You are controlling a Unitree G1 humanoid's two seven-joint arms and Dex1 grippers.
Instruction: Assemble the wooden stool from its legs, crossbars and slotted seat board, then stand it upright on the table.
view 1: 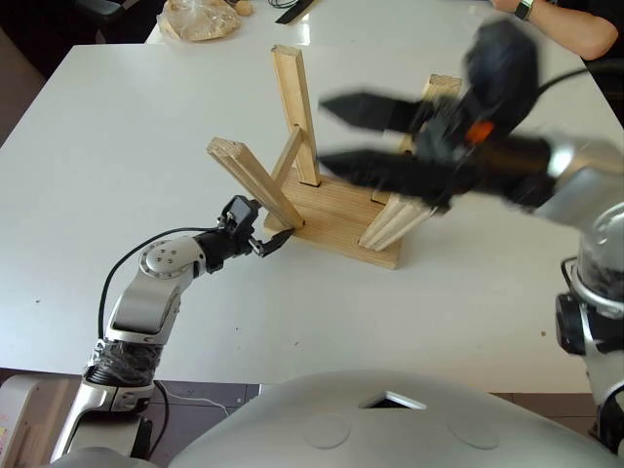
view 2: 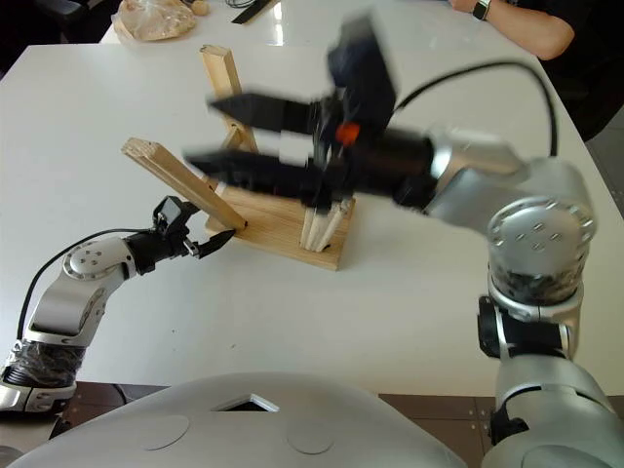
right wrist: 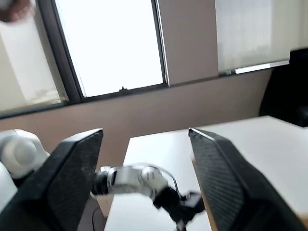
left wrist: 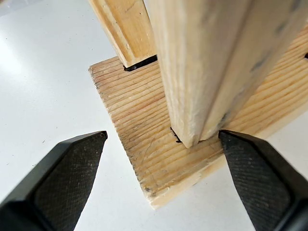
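Upturned pale wooden stool (view 1: 322,195) lies on the white table (view 1: 117,146), legs up.
The left gripper (view 1: 276,240) gapes around a slanted leg (view 1: 252,178) at the slotted seat board (left wrist: 139,110)'s corner; the right gripper (view 1: 336,132) hangs spread above, empty.

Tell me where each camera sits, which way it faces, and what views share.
Eye views: on the head, facing forward and down at the table, upturned stool, left gripper, right gripper.
Left wrist: low, facing the seat board and a leg between its open fingers.
Right wrist: raised, facing level toward a window; open fingers, left arm beyond.
Shared: eye and left wrist views show the stool.
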